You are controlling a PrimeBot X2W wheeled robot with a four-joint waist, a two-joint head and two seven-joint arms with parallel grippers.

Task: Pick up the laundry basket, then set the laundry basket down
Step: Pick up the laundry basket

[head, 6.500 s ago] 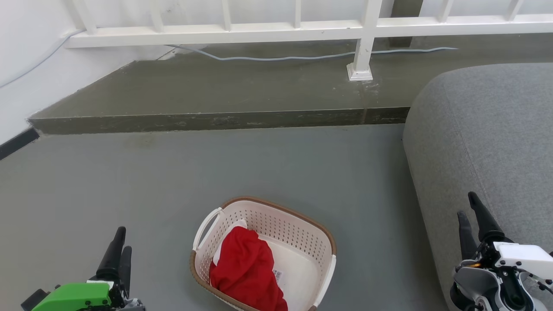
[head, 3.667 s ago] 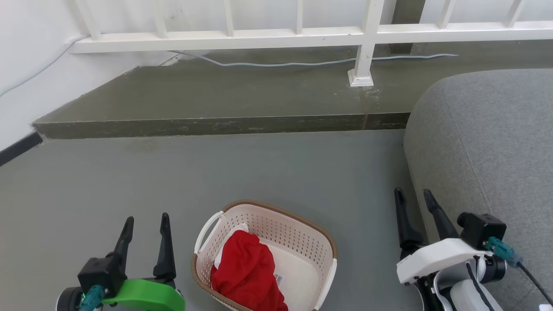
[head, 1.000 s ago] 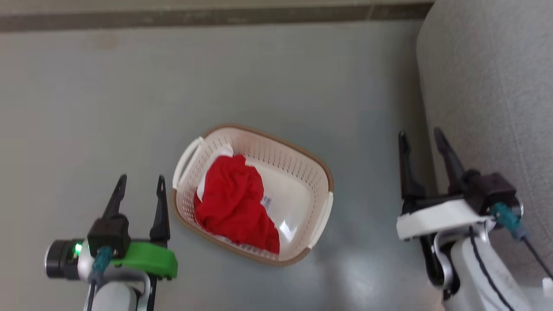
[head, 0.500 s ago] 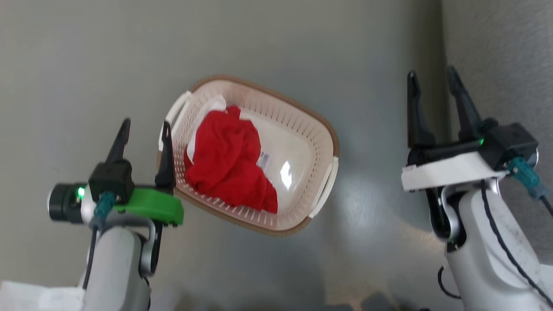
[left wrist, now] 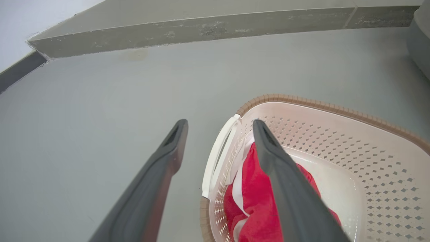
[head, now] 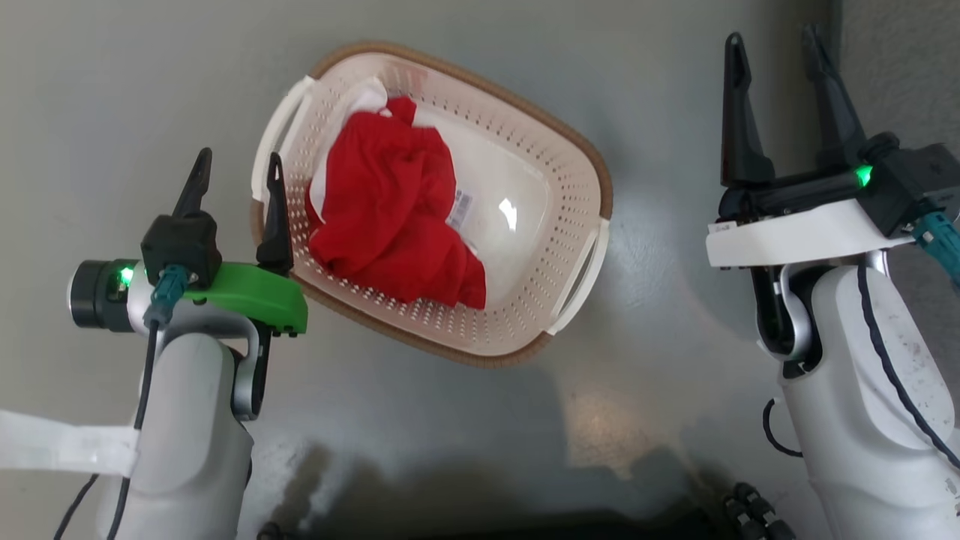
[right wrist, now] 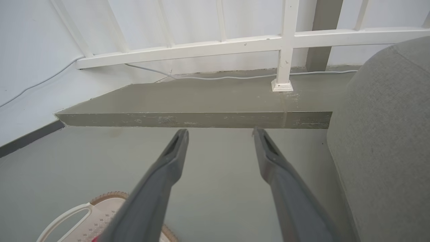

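- Laundry basket (head: 559, 176): cream-white, rounded-rectangular, with perforated walls and a brown woven-look rim. It stands on the grey floor (head: 112, 90), set askew, well short of the floor's edge at the raised step (left wrist: 201, 30). It sits between the two arms, nearer the left one.
- Left loop handle (head: 271, 129): white, on the basket's short side facing the left arm.
- Right loop handle (head: 581, 281): white, on the opposite short side, with nothing near it.
- Red garment (head: 390, 202): crumpled, in the basket's left half, lying over a white cloth (head: 364, 97).
- Barcode sticker (head: 461, 210): on the basket's bare bottom, just beside the garment.
- Left gripper (head: 238, 161): green-shelled, fingers spread. In the left wrist view the left loop handle lies between them, one finger out over the floor and the other over the basket's inside. Whether either finger touches the handle cannot be told.
- Right gripper (head: 772, 36): white-shelled, fingers spread with nothing between them. It is over bare floor, close to the grey upholstered seat (right wrist: 386, 134) and well apart from the basket.
- Step: olive-grey, running along the far edge of the floor.
- White railing (right wrist: 235, 43): its post stands on the step.
- Pale cable (right wrist: 218, 78): lies along the step below the railing.
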